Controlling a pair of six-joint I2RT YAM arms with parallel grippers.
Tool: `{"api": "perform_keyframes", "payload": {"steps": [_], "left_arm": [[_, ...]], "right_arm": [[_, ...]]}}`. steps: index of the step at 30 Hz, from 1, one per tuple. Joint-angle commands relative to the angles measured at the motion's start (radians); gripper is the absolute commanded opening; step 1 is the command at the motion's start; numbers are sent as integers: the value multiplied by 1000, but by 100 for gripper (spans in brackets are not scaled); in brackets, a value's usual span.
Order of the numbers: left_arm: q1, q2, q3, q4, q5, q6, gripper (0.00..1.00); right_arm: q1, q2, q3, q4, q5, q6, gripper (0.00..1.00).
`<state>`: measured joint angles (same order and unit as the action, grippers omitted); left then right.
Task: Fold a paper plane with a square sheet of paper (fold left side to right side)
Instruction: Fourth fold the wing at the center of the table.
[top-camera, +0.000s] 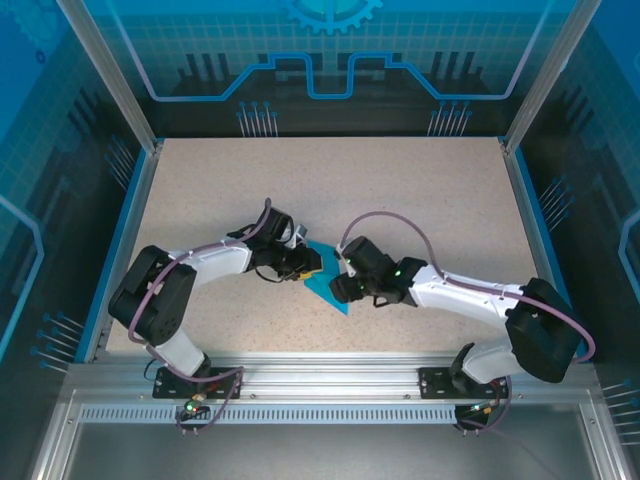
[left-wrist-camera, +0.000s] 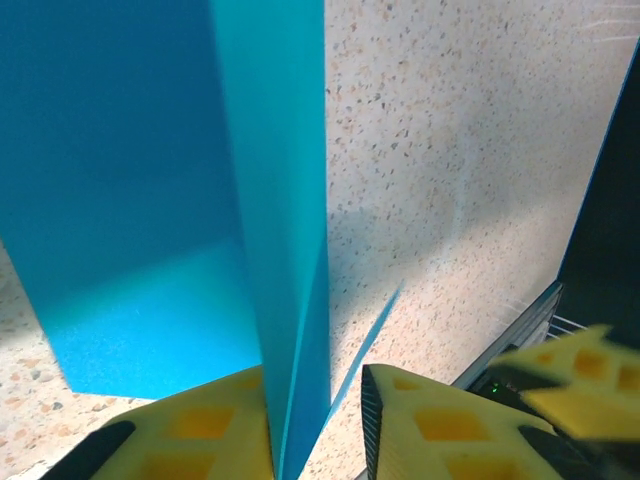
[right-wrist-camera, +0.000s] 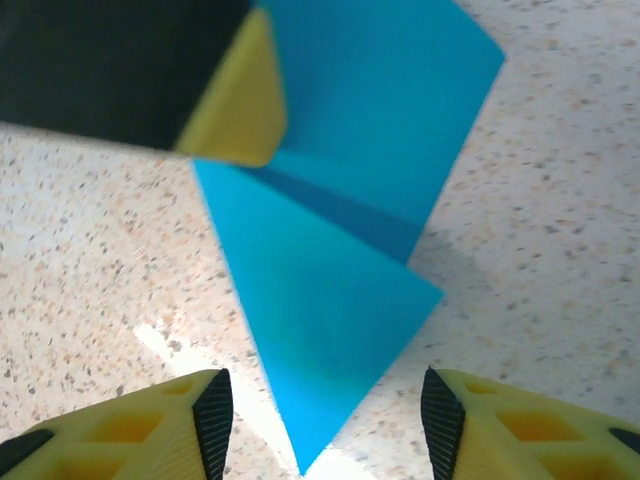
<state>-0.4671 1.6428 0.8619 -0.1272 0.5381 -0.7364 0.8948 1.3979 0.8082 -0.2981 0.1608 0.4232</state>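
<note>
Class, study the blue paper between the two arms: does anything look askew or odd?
Yes: the blue paper is not lying flat; one fold stands upright off the table, inside the left tool.

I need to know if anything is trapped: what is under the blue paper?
The folded blue paper rests on the speckled table, which shows around it. The patch it covers is hidden; nothing pokes out at its edges.

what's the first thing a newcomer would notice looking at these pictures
The bright cyan-blue sheet of paper stands out first, partly folded at the middle of the speckled beige table, with both black-and-white arms reaching in to meet over it. Close up, a raised flap of it stands between the yellow fingers of the left gripper. A pointed corner sticks up between the wide-apart fingers of the right gripper.
</note>
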Motion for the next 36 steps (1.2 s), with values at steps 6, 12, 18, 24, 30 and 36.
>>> {"api": "perform_keyframes", "payload": {"steps": [6, 12, 18, 24, 30, 36], "left_arm": [[-7, -18, 55, -52, -7, -11, 19], [-10, -16, 60, -51, -8, -18, 17], [-10, -12, 69, -62, -12, -15, 16], [-10, -12, 74, -72, -18, -9, 16], [-9, -28, 78, -96, -36, 7, 25], [9, -68, 71, -122, -50, 20, 38]], "right_arm": [[119, 135, 19, 9, 181, 63, 59], [130, 201, 54, 19, 183, 57, 58], [131, 238, 65, 18, 181, 51, 52], [133, 257, 98, 11, 184, 53, 43], [131, 260, 97, 5, 180, 55, 28], [128, 274, 82, 6, 153, 65, 14]]}}
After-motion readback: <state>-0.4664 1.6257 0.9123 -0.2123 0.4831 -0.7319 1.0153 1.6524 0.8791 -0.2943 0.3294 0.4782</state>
